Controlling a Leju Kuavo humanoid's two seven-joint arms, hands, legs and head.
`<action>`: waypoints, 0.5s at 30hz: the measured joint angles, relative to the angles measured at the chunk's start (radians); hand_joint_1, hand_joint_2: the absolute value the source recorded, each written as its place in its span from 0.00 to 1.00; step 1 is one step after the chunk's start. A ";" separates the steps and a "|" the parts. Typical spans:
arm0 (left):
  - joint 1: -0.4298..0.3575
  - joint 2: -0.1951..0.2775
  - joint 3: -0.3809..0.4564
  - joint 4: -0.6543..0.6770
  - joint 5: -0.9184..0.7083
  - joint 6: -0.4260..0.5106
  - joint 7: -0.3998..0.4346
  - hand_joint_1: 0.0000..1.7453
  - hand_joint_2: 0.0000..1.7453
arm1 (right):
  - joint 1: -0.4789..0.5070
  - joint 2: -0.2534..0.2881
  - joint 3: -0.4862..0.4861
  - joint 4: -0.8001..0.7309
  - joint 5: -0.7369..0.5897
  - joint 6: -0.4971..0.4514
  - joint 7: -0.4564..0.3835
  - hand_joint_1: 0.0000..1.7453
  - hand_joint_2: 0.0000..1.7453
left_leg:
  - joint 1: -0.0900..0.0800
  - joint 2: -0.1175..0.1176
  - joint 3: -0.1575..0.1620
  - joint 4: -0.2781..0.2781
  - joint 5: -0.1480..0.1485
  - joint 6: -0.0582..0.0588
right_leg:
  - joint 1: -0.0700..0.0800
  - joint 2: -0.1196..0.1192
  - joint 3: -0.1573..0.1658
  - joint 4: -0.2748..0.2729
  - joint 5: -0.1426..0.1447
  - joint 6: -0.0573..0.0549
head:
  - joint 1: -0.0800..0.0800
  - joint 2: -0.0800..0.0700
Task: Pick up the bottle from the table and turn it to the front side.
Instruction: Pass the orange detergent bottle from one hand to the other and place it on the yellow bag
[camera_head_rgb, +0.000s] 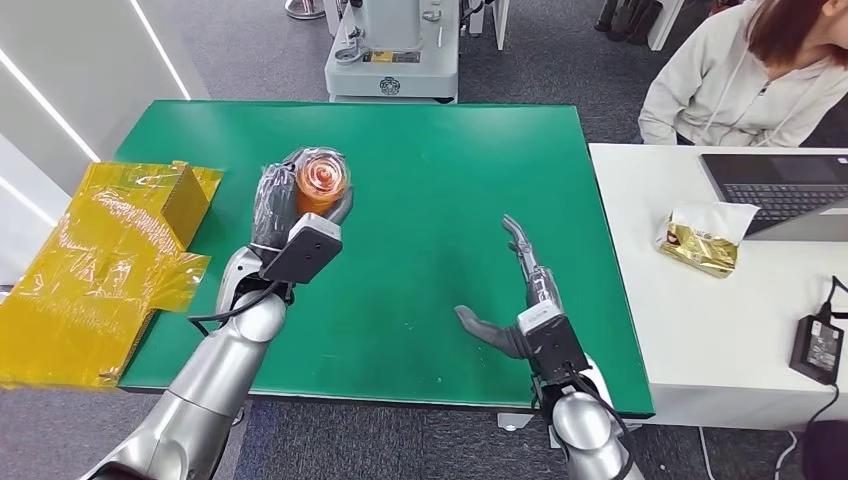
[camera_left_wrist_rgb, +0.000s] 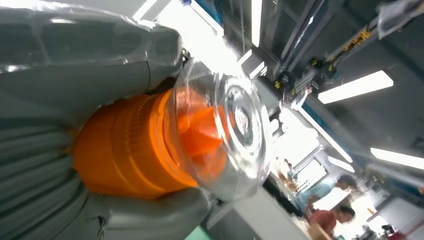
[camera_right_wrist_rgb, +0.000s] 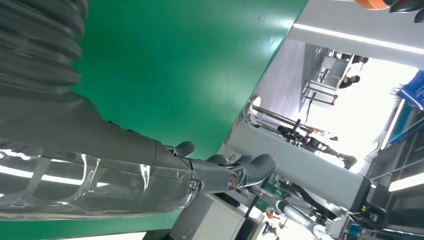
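Note:
My left hand grips an orange bottle with a clear cap, lifted above the green table with the cap end facing up toward the head camera. In the left wrist view the bottle sits between the grey thumb and the ribbed cover of my left hand, its clear cap sticking out past the fingers. My right hand hovers over the table's near right part, fingers apart and holding nothing. In its own wrist view my right hand stretches out above the green surface.
Crumpled yellow wrapping with a box lies over the table's left edge. A white desk on the right carries a laptop, a gold packet and a black adapter; a person sits behind it. Grey machinery stands beyond the table.

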 joint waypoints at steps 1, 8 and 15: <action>-0.001 0.005 -0.002 0.000 -0.088 0.048 0.028 1.00 1.00 | 0.003 -0.002 0.001 -0.008 0.000 0.000 -0.001 0.00 1.00 | 0.000 0.000 0.000 0.000 0.000 0.000 | 0.000 0.000 0.000 0.000 0.000 0.000 | 0.000 0.000; -0.034 0.058 -0.011 0.034 -0.773 0.248 0.265 1.00 1.00 | 0.013 -0.014 0.014 -0.058 0.000 -0.010 -0.002 0.00 1.00 | 0.000 0.000 0.000 0.000 0.000 0.000 | 0.000 0.001 0.000 0.000 0.000 0.000 | 0.000 0.000; -0.043 0.115 -0.050 0.110 -0.955 0.266 0.476 1.00 1.00 | 0.050 -0.018 0.015 -0.102 0.014 -0.022 -0.013 0.00 1.00 | 0.000 0.001 0.000 0.000 0.000 0.000 | 0.000 0.001 0.000 0.000 0.000 0.000 | 0.000 0.000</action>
